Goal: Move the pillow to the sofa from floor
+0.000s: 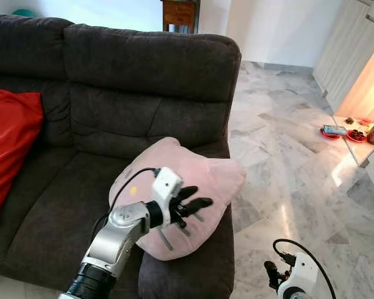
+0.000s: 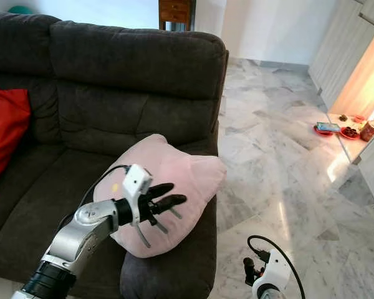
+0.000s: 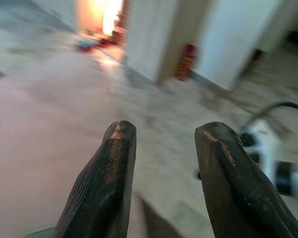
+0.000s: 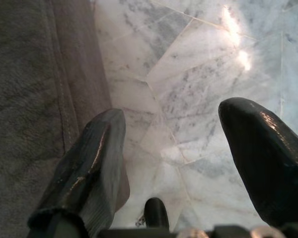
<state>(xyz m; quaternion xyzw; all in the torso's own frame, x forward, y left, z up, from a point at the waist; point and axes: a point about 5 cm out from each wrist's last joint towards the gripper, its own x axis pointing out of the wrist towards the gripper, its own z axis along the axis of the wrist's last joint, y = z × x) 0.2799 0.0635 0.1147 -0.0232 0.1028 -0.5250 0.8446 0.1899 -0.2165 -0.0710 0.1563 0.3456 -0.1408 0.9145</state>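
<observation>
Resting on the sofa (image 1: pixel 43 199) seat, pink pillow (image 1: pixel 193 180) looks delivered — left gripper (image 1: pixel 190 208) over it, fingers spread — only withdrawal left

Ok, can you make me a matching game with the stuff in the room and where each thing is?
Things:
1. pink pillow
2. red cushion
3. left end effector
4. right end effector

Places:
A. low, over the marble floor
B. far left of the sofa
C. right end of the sofa seat
D. open, just above the pillow

Pairs: 1-C, 2-B, 3-D, 4-A
</observation>
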